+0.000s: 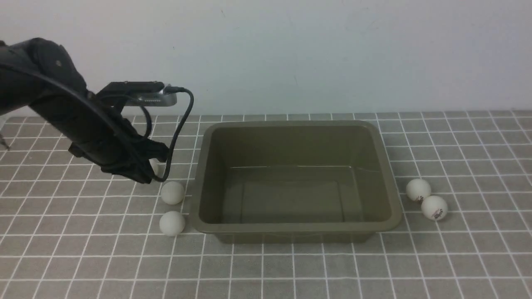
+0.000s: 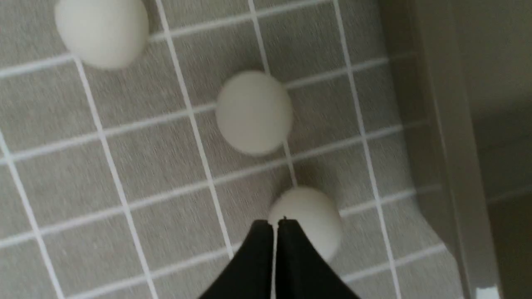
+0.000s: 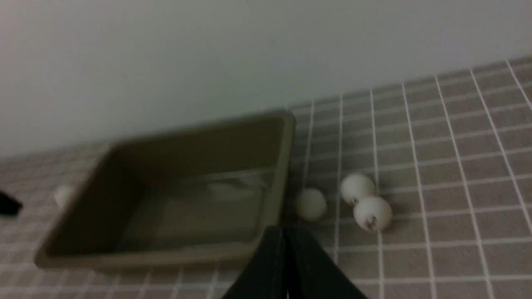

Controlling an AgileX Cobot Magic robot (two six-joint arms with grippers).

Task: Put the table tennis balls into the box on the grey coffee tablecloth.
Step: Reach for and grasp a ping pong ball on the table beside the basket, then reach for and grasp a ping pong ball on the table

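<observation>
The olive-brown box stands mid-cloth, with nothing inside. Three white balls lie left of it: two in the open, one half hidden behind my left gripper. In the left wrist view that gripper is shut and empty, its tips just over the nearest ball; the other two lie beyond. Two balls lie right of the box. The right wrist view shows them and a third against the box wall. My right gripper is shut and empty, out of the front view.
The grey-brown checked tablecloth covers the whole table. A pale wall rises right behind the box. The left arm's black cable loops down beside the box's left rim.
</observation>
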